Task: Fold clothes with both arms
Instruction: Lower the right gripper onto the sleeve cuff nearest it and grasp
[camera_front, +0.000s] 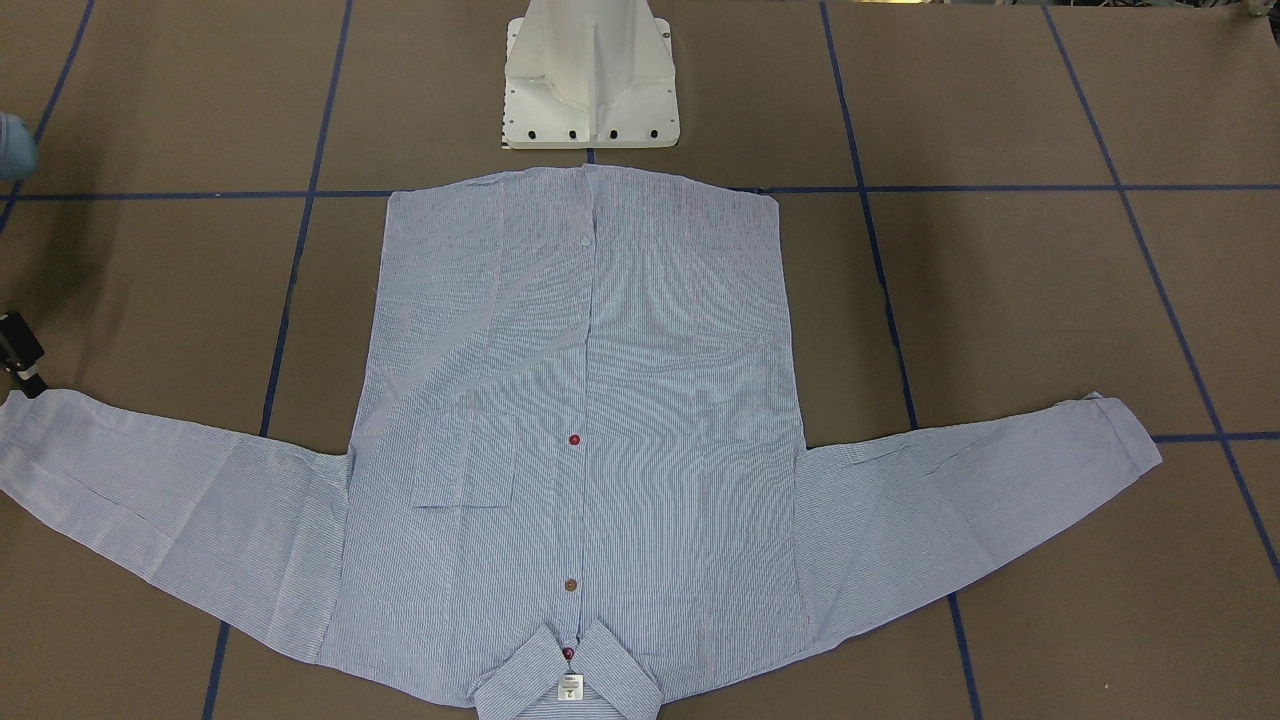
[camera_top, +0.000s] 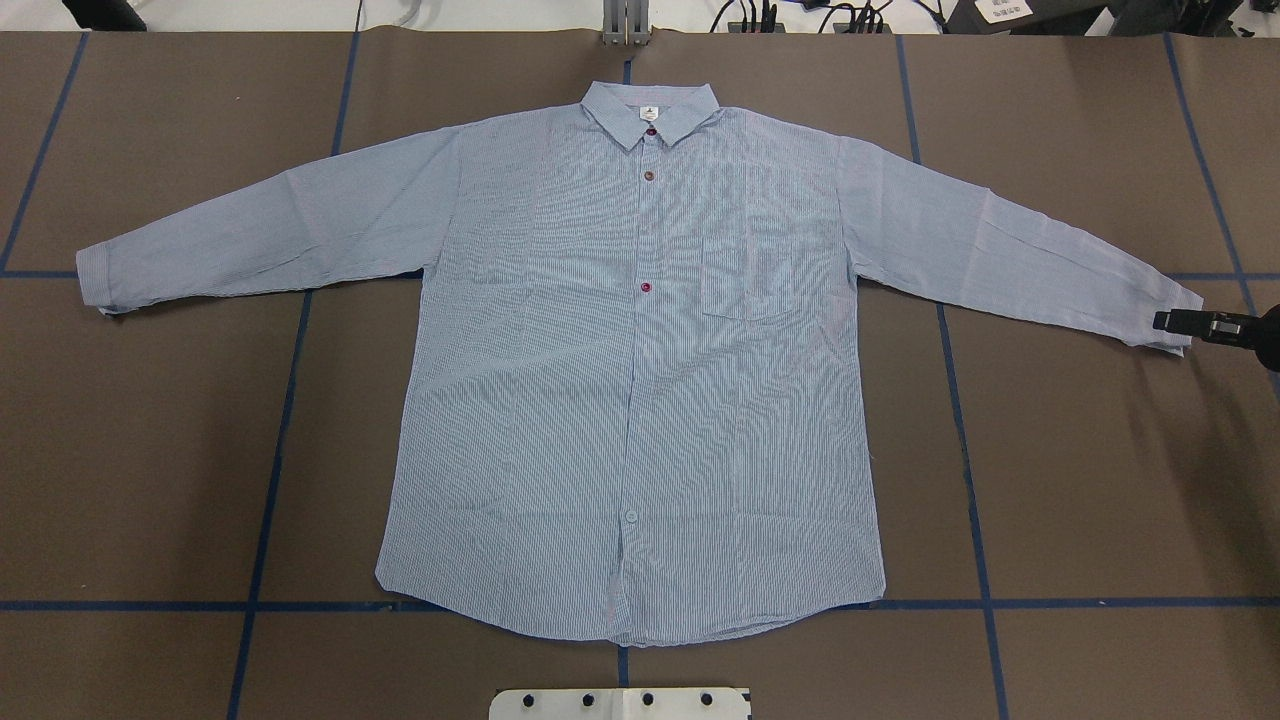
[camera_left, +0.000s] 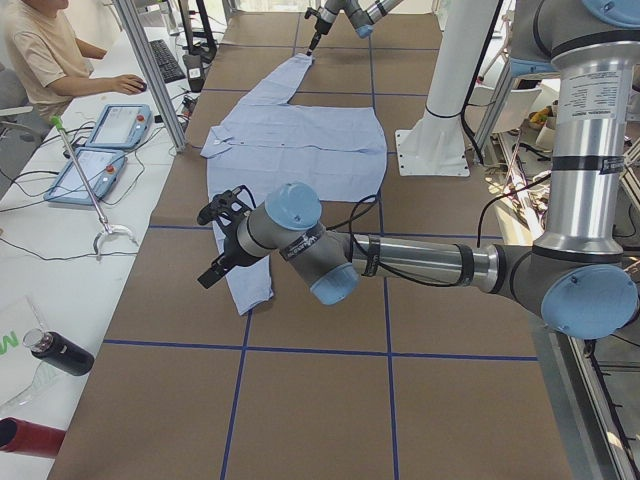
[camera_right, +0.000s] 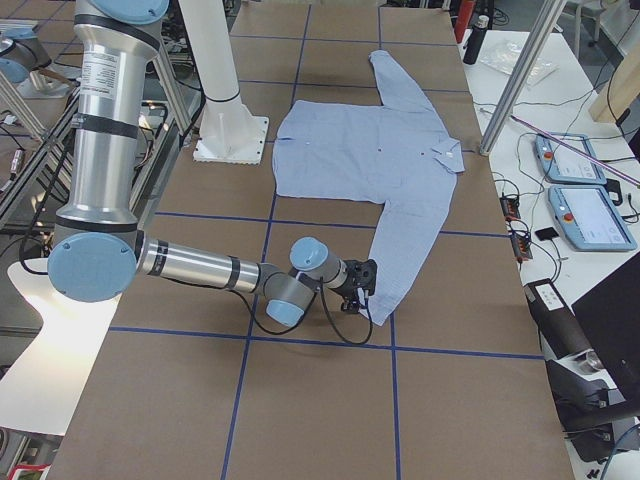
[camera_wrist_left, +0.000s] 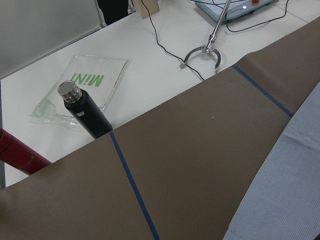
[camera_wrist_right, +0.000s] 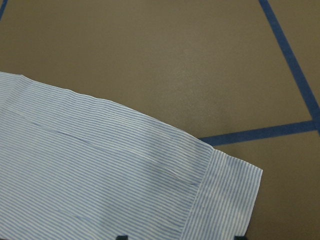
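One light blue-and-white striped button-up shirt (camera_top: 640, 400) lies flat, front up, sleeves out, on brown paper-covered table (camera_top: 1080, 480) w/ blue tape grid. Black right gripper (camera_top: 1172, 322) sits at cuff on robot's right, fingers spread wide. Black left gripper (camera_left: 212, 245) is near other cuff; fingers spread wide.

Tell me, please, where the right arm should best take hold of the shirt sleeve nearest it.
Probably the cuff, at its open end. The shirt lies flat with that sleeve stretched out sideways, so the cuff's edge is the free, seamed border facing outward. Come in low from beyond the sleeve's end, along its length, where the right gripper sits.
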